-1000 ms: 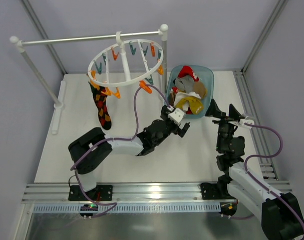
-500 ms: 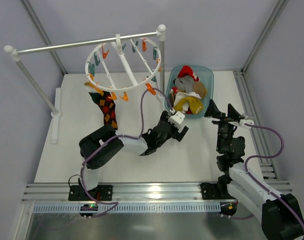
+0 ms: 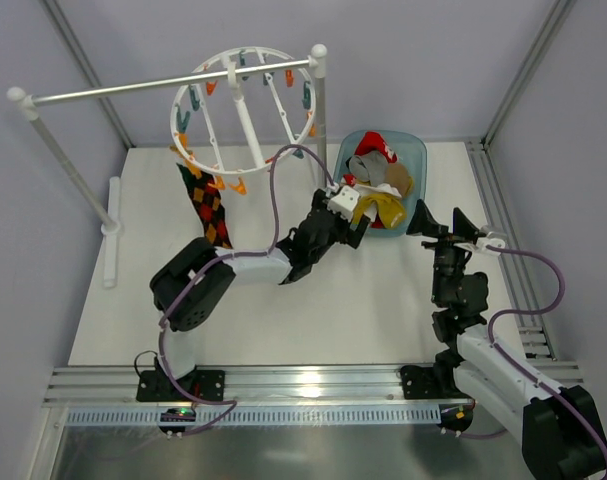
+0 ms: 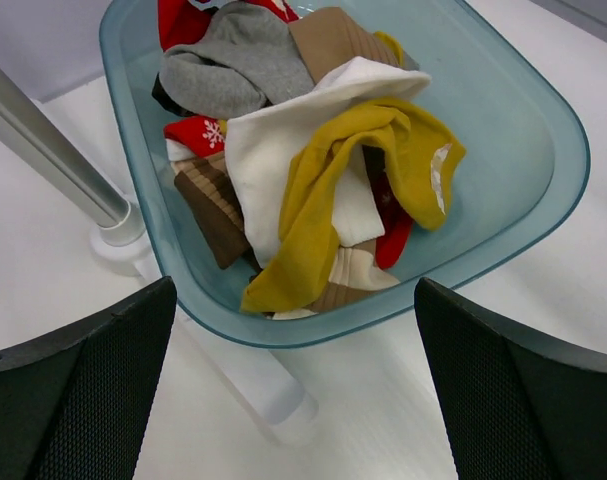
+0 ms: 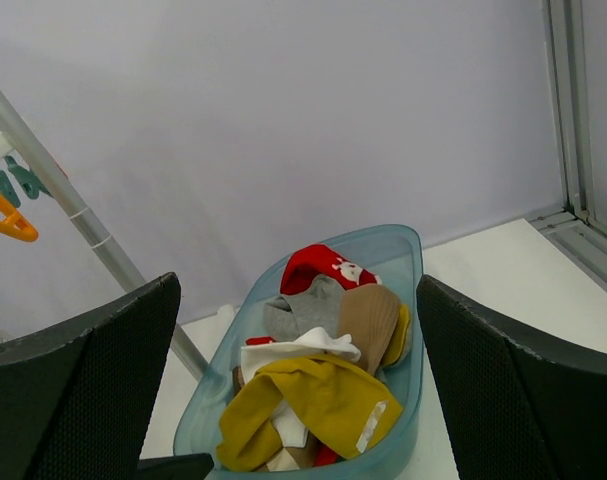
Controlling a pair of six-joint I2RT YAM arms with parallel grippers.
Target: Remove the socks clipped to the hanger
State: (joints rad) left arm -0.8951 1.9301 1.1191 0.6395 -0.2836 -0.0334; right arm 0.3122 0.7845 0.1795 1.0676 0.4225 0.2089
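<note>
The white round hanger (image 3: 241, 110) hangs tilted from the rail, with orange and teal clips on its rim. One dark argyle sock (image 3: 209, 207) hangs clipped at its lower left. My left gripper (image 3: 357, 226) is open and empty at the near left rim of the teal basket (image 3: 417, 160). In the left wrist view my left gripper (image 4: 295, 335) frames the basket rim (image 4: 543, 90), which holds a yellow sock (image 4: 323, 200), a white sock (image 4: 273, 150) and a brown striped sock (image 4: 208, 195). My right gripper (image 3: 441, 222), seen too in its wrist view (image 5: 298, 300), is open and empty, to the right of the basket (image 5: 403, 250).
The straight rail stand (image 3: 133, 89) spans the back, and its right post (image 3: 320, 110) stands just left of the basket. The post's foot (image 4: 118, 235) touches the basket's side. Grey (image 4: 233, 65) and red (image 5: 323, 268) socks also lie in the basket.
My left gripper has moved down and back to the basket's rim. The hanger has tilted up, and the argyle sock still hangs in about the same place. The right arm has not moved.
</note>
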